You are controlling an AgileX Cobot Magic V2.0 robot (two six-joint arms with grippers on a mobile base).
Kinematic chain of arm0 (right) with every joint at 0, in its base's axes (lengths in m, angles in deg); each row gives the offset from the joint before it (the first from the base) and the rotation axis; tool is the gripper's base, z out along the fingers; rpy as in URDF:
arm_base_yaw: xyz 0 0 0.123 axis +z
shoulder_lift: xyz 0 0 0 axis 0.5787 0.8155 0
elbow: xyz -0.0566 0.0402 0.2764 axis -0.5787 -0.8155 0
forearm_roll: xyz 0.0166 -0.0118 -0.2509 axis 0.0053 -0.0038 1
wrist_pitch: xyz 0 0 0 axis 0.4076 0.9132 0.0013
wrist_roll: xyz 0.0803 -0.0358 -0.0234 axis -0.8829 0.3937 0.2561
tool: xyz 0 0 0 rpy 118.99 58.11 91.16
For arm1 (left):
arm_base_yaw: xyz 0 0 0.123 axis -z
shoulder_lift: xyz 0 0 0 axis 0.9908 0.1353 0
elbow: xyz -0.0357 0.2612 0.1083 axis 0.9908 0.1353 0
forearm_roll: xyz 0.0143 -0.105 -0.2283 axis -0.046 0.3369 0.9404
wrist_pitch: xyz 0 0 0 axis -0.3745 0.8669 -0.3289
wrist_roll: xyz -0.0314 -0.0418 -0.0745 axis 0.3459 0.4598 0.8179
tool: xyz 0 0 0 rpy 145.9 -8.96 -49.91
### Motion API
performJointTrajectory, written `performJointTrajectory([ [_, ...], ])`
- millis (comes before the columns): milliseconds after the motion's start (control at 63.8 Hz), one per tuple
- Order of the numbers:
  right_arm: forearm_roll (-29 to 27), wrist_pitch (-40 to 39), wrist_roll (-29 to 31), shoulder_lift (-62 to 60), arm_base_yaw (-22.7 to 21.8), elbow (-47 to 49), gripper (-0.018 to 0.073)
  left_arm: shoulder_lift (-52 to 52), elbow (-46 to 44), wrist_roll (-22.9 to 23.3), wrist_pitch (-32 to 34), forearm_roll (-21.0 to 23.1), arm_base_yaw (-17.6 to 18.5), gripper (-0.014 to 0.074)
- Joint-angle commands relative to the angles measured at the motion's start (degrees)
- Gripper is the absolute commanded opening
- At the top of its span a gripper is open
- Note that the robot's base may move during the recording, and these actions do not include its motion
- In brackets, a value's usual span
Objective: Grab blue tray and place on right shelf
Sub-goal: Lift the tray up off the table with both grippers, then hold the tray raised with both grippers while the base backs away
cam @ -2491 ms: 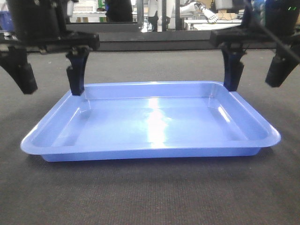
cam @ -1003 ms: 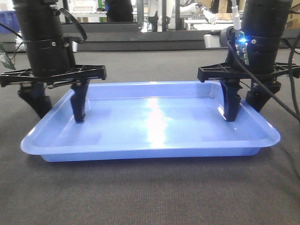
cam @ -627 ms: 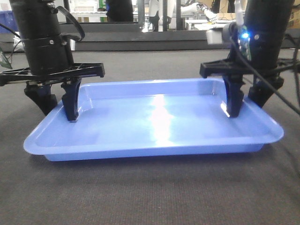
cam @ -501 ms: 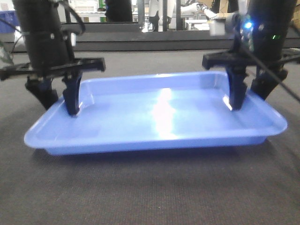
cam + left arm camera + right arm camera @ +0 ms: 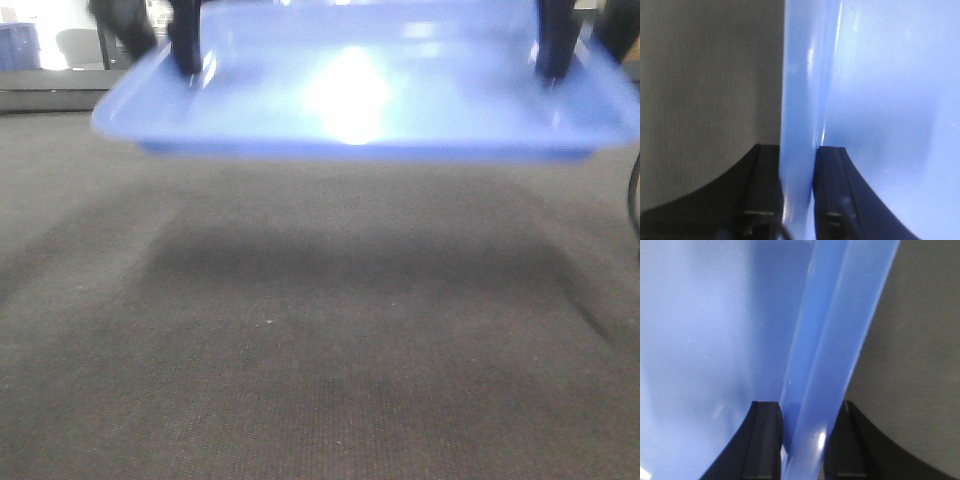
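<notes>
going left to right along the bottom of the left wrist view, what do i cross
grey carpeted surface → outer black finger → rim of the blue tray, pinched between the two fingers → inner black finger → the tray's inner floor

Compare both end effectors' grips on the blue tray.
The left end effector clamps the left rim of the blue tray; the right end effector clamps its right rim. In the left end effector's view the rim runs straight up; in the right end effector's it slants. Shared: both shut, one jaw inside, one outside.
</notes>
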Motion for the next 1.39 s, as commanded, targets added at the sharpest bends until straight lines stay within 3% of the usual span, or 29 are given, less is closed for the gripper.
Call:
performJointTrajectory([
  [0, -1.4, 0.9, 1.7, -4.3, 0.6, 5.0, 0.0057, -5.0, -5.2, 1.0, -3.9, 2.1, 1.3, -0.0040],
  [298, 0.0, 3.3, 1.6, -7.1, 0.6, 10.1, 0.0057, -9.2, -6.9, 1.0, -3.9, 2.7, 1.4, -0.0040],
  [1378, -0.2, 3.5, 1.6, -11.3, 0.6, 10.0, 0.0057, -11.9, -6.9, -0.3, -3.9, 4.5, 1.4, -0.0048],
])
